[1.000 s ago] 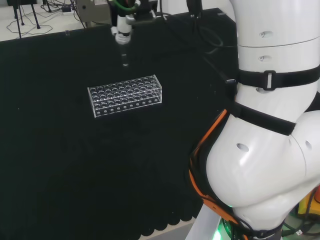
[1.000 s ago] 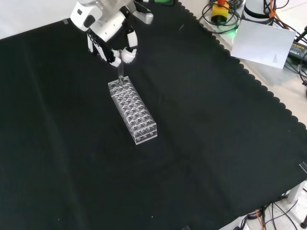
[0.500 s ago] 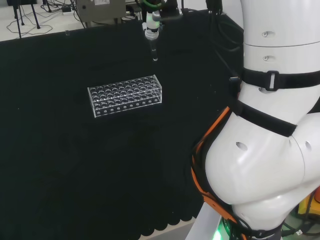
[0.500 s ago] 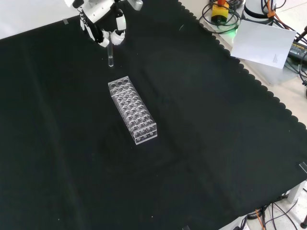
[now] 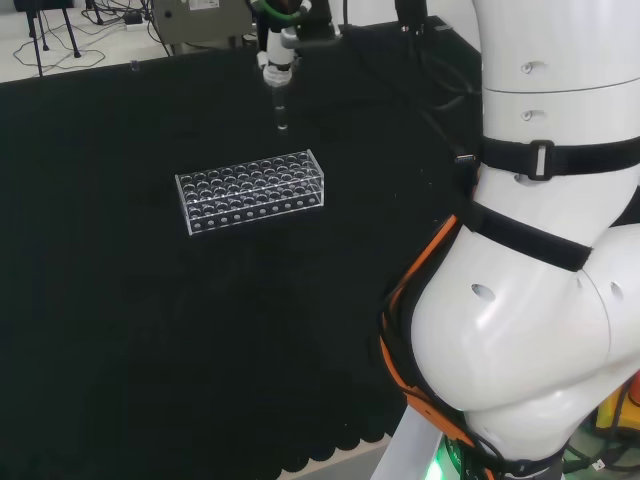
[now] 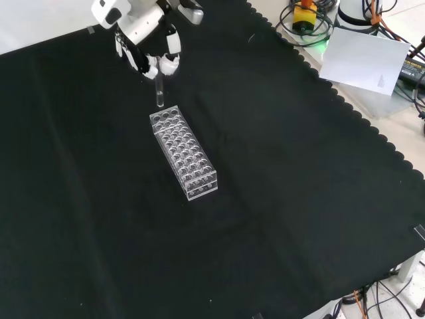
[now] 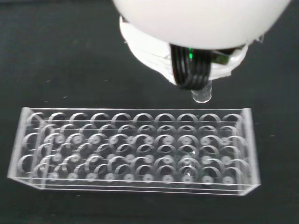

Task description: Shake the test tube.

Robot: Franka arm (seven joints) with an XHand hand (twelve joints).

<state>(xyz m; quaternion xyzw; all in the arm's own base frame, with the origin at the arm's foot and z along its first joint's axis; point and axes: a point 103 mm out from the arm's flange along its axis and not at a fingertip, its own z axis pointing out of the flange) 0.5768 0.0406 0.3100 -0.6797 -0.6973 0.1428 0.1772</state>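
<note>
Clear test tube [image 6: 159, 95], faint, hangs pinched in hand [image 6: 151, 52].

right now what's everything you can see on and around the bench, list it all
test tube: one, clear, held upright in the air just beyond the rack's far end in the front view
test tube rack: one, clear plastic with rows of holes, on the cloth near the bench's middle
black cloth: one, black with a scalloped edge, covering the bench
sheet of paper: one, white, off the cloth at the front view's upper right
cables: a bundle, black with orange and yellow parts, beside the paper
arm links: white with black straps, at the head view's right
hand: one, black and white, fingers curled round the tube's top
</note>
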